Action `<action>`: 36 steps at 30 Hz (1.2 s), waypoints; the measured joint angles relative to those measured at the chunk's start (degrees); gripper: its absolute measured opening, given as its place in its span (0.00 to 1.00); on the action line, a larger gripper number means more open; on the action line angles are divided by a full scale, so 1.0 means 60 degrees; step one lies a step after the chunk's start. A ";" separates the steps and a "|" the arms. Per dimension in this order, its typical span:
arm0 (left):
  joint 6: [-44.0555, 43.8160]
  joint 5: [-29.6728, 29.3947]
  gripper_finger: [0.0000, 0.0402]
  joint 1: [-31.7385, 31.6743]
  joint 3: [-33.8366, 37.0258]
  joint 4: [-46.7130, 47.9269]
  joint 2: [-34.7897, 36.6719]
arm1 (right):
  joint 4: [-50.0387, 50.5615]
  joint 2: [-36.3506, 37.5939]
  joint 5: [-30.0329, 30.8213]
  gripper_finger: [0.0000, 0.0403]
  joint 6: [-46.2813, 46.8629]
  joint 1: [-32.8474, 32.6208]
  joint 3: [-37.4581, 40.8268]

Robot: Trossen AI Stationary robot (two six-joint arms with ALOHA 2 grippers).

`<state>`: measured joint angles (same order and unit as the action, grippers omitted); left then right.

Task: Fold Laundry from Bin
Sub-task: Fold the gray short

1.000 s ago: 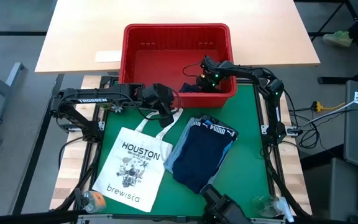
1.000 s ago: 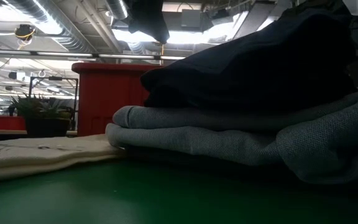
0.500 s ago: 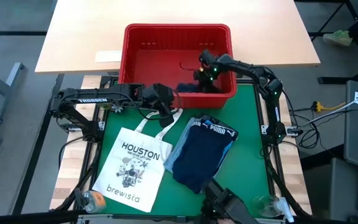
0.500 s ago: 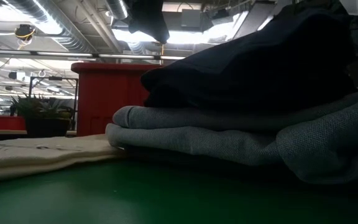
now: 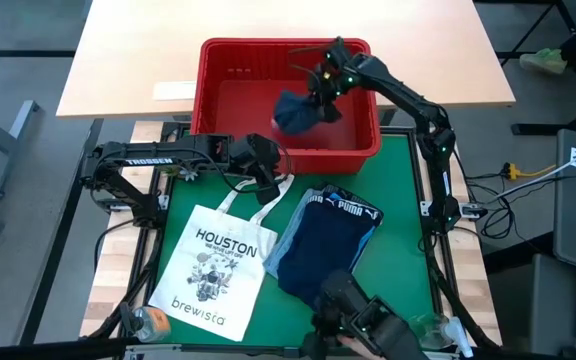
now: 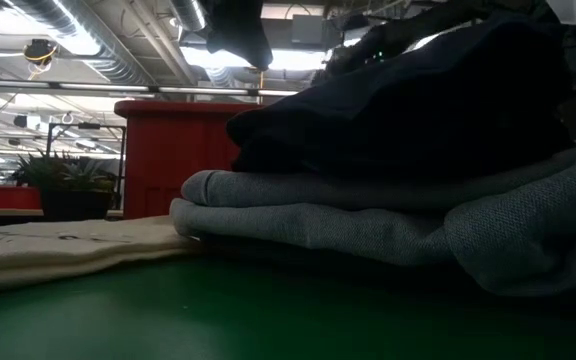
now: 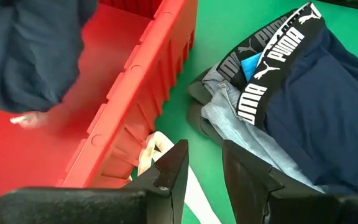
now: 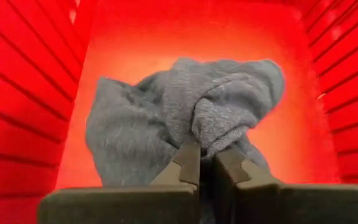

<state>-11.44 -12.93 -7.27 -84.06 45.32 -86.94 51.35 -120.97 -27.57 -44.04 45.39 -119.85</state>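
Two dark jointed arms; left arm has white TROSSEN lettering, right arm shows small green lights near wrist.

One red bin, one tote bag, two arms.

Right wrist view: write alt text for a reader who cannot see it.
The right tool is shut on a bunched grey-blue garment, holding it above the floor of the red bin, whose ribbed walls fill both sides.
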 joint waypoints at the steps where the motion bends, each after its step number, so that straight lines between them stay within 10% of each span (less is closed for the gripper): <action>1: 0.0000 -0.0034 0.23 0.0000 -0.0003 0.0000 0.0000 | 0.0029 0.0000 0.0000 0.03 0.0001 0.0000 -0.0207; 9: 0.0004 -0.0513 0.23 -0.0004 -0.0003 0.0004 0.0000 | 0.0956 0.0011 0.0003 0.02 -0.0003 0.0000 -0.2509; 22: -0.0044 -0.2783 0.33 -0.0398 -0.0003 -0.1004 -0.0004 | 0.2826 0.1968 -0.0006 0.02 -0.0253 -0.0296 -0.2204; 36: 0.1249 -0.2023 0.39 -0.1284 -0.0006 -0.3613 -0.0004 | 0.4707 0.2832 0.1003 0.03 -0.0836 -0.1965 -0.2201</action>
<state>-3.95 -25.07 -14.97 -84.09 23.64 -86.96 79.60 -103.98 -21.55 -49.05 33.59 -133.06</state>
